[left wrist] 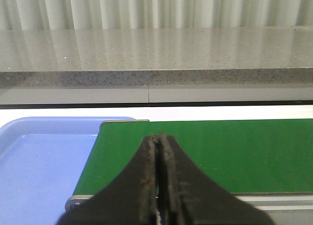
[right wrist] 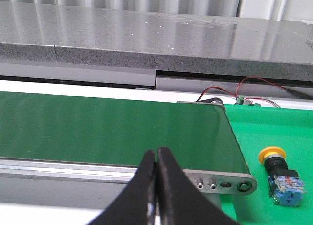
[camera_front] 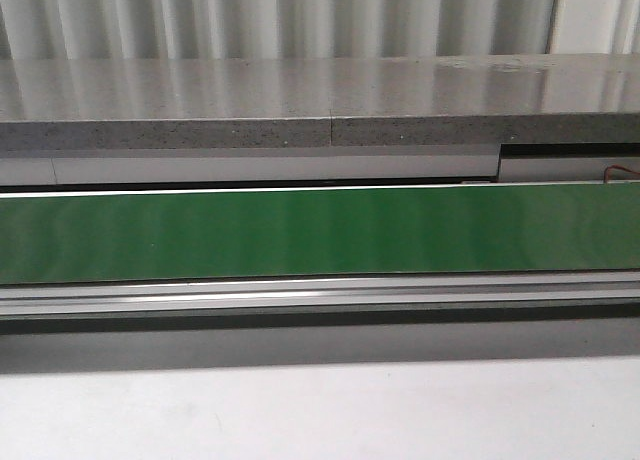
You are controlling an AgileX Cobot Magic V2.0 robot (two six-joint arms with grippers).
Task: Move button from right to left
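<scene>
The button (right wrist: 281, 176) lies on its side in a bright green tray (right wrist: 274, 127) past the conveyor's end, orange-yellow cap toward the back and blue block body toward the front. My right gripper (right wrist: 156, 151) is shut with nothing between its fingers, hanging over the belt's near rail, well apart from the button. My left gripper (left wrist: 157, 137) is also shut and empty, above the other end of the green belt (left wrist: 220, 151). Neither gripper nor the button shows in the front view.
A long green conveyor belt (camera_front: 320, 230) runs across, with a metal rail (camera_front: 320, 300) along its near side. A blue tray (left wrist: 39, 166) sits beyond the belt's left end. A grey stone ledge (camera_front: 320, 100) runs behind. Red wires (right wrist: 244, 88) lie near the green tray.
</scene>
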